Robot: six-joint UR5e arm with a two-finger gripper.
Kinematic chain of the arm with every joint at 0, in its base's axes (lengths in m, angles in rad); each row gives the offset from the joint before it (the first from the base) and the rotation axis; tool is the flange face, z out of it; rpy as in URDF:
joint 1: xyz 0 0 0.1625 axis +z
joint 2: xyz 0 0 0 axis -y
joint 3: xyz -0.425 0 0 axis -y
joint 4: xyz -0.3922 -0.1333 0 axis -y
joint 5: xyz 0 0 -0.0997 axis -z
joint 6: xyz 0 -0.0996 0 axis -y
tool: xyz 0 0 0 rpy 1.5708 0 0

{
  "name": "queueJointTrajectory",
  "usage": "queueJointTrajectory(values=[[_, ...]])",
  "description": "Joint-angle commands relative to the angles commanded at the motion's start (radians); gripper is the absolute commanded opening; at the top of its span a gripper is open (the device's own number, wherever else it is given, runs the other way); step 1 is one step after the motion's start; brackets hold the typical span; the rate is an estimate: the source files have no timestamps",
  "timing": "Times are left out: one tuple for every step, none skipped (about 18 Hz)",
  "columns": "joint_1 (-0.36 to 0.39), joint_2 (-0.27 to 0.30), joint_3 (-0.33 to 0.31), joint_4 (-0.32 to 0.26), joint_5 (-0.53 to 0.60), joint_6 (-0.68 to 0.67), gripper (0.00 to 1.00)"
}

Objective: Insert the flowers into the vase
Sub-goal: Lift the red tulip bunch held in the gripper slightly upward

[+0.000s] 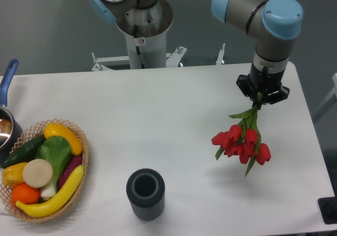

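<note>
My gripper [260, 97] hangs over the right side of the table, shut on the green stems of the flowers [243, 141]. The bunch of red tulip buds dangles below it, heads down and tilted to the left, above the table with a shadow beneath. The vase [145, 194], a dark grey ribbed cylinder with a thick rim, stands upright near the front edge, well to the left of the flowers and lower in the view. Its opening faces up and holds nothing.
A wicker basket [84, 157] of fruit and vegetables sits at the front left. A blue-handled pot [7, 120] pokes in at the left edge. The arm's base column [143, 41] stands behind the table.
</note>
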Motion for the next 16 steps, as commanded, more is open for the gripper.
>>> queueJointTrajectory(values=[[0.000,0.000,0.002,0.000,0.000,0.000,0.03],[-0.002,0.000,0.002,0.002,-0.003,0.000,0.03],[-0.002,0.000,0.002,0.000,-0.005,-0.003,0.03],[-0.002,0.002,0.002,0.000,-0.006,-0.006,0.03],[-0.002,0.006,0.002,0.002,-0.011,-0.006,0.03],[0.000,0.009,0.003,0.003,-0.029,-0.006,0.03],[0.000,0.009,0.005,0.006,-0.046,-0.008,0.03],[0.000,0.014,0.006,0.009,-0.066,-0.008,0.02],[0.003,0.018,0.008,0.017,-0.093,-0.008,0.02],[0.005,0.018,0.011,0.021,-0.130,-0.006,0.01],[0.005,0.020,0.020,0.037,-0.167,-0.008,0.01],[0.006,0.020,0.023,0.054,-0.202,-0.009,0.01],[0.012,0.020,0.025,0.072,-0.236,-0.015,0.01],[0.014,0.020,0.025,0.096,-0.274,-0.029,0.01],[0.015,0.020,0.026,0.119,-0.311,-0.047,0.01],[0.020,0.020,0.026,0.142,-0.348,-0.072,0.01]])
